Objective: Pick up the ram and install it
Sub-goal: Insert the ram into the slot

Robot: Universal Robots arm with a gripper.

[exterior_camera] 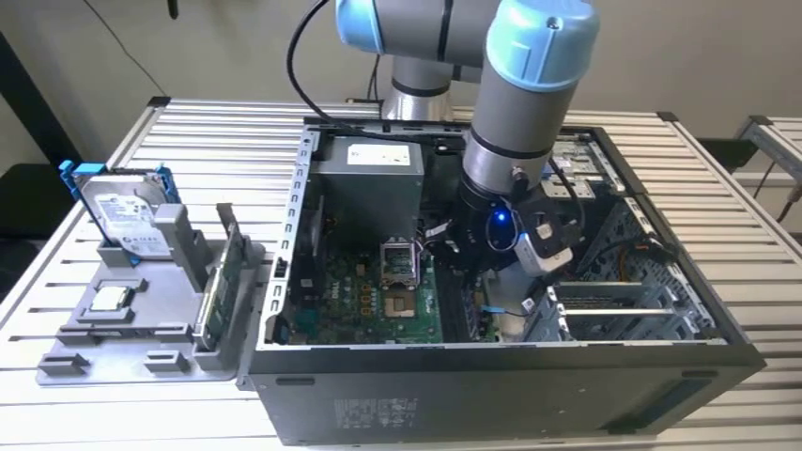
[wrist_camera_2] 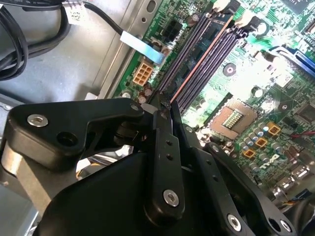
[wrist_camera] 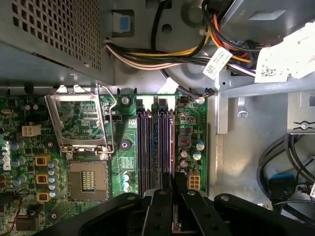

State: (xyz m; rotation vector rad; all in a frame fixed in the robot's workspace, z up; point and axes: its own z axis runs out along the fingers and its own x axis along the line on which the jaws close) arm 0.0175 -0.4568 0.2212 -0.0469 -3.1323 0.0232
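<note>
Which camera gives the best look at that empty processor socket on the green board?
The first wrist view: the processor socket faces the camera squarely, with its metal latch frame swung open beside it. The second wrist view shows the socket at a slant. The exterior view shows it from farther off, deep inside the case.

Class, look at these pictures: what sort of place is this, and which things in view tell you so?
Probably a robotics lab or test bench for computer assembly: an open computer case on a slatted metal table, a parts holder beside it, and the arm's gripper lowered over the motherboard's memory slots.
</note>
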